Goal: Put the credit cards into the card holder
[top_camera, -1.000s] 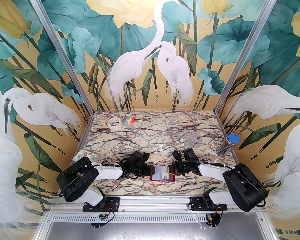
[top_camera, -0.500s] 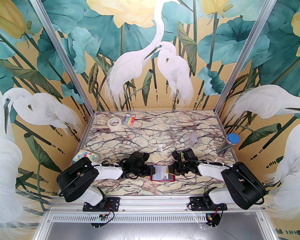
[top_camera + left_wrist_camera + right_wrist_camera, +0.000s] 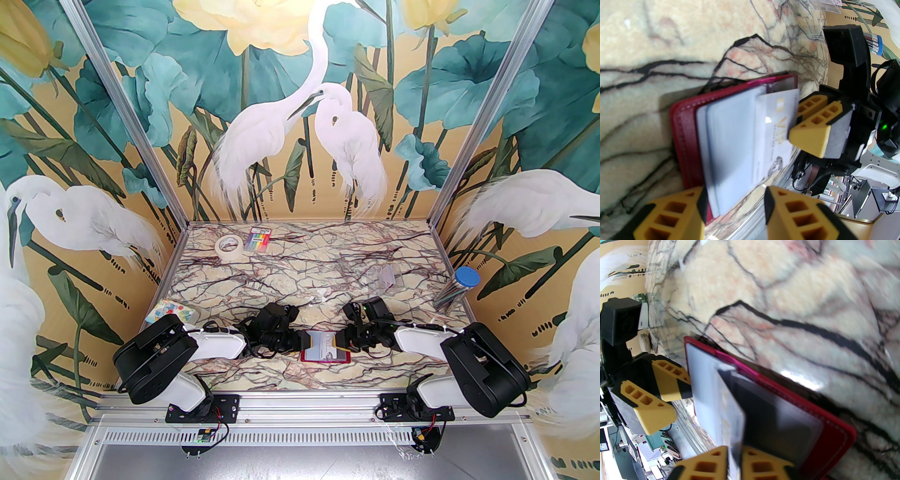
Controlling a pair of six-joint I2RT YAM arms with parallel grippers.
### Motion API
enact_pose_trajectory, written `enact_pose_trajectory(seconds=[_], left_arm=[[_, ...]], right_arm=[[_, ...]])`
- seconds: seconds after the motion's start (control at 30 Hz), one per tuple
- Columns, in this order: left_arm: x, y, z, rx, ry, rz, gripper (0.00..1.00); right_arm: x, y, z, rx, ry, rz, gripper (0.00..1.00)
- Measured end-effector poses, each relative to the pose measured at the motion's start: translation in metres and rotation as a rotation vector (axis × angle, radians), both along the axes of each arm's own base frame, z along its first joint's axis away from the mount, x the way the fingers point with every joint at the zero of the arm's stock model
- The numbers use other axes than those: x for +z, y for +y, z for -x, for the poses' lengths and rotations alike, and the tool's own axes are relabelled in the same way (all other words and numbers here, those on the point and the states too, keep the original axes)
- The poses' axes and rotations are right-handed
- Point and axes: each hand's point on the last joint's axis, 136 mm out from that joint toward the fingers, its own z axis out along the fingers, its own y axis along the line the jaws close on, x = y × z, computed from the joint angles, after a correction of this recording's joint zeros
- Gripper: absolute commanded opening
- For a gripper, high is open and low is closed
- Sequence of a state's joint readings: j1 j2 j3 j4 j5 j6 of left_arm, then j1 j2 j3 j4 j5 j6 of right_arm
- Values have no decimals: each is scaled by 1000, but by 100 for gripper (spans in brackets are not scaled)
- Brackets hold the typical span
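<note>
One red card holder (image 3: pixel 325 359) lies open on the bench (image 3: pixel 300 276), lower centre. One pale credit card (image 3: pixel 774 126) sits partly inside it — right end effector (image 3: pixel 734 451) narrowly straddles it, grip unclear; left end effector (image 3: pixel 733 194) half open.

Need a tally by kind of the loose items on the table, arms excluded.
red card holder: 1
pale credit card part-way into it: 1
masking tape roll: 1
rainbow-striped packet: 1
clear plastic case: 1
blue-lidded tube: 1
patterned box: 1
Total: 7. Cannot tell whether other cards already sit in the holder's sleeves.
</note>
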State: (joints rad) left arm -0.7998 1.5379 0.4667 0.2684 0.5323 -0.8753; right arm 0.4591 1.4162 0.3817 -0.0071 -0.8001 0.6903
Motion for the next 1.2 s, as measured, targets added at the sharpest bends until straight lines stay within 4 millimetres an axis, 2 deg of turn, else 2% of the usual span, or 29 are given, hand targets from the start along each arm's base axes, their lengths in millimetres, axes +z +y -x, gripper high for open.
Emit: enact_pose_trajectory(seconds=[0.2, 0.43, 0.97, 1.2], left_arm=[[0, 0, 0, 0, 0, 0, 46], [0, 0, 0, 0, 0, 0, 46], [0, 0, 0, 0, 0, 0, 46], [0, 0, 0, 0, 0, 0, 46]], right_arm=[[5, 0, -3, 2, -5, 10, 36], [9, -5, -5, -8, -9, 59, 39], [29, 0, -14, -53, -61, 203, 37], [26, -7, -13, -118, -42, 270, 26]])
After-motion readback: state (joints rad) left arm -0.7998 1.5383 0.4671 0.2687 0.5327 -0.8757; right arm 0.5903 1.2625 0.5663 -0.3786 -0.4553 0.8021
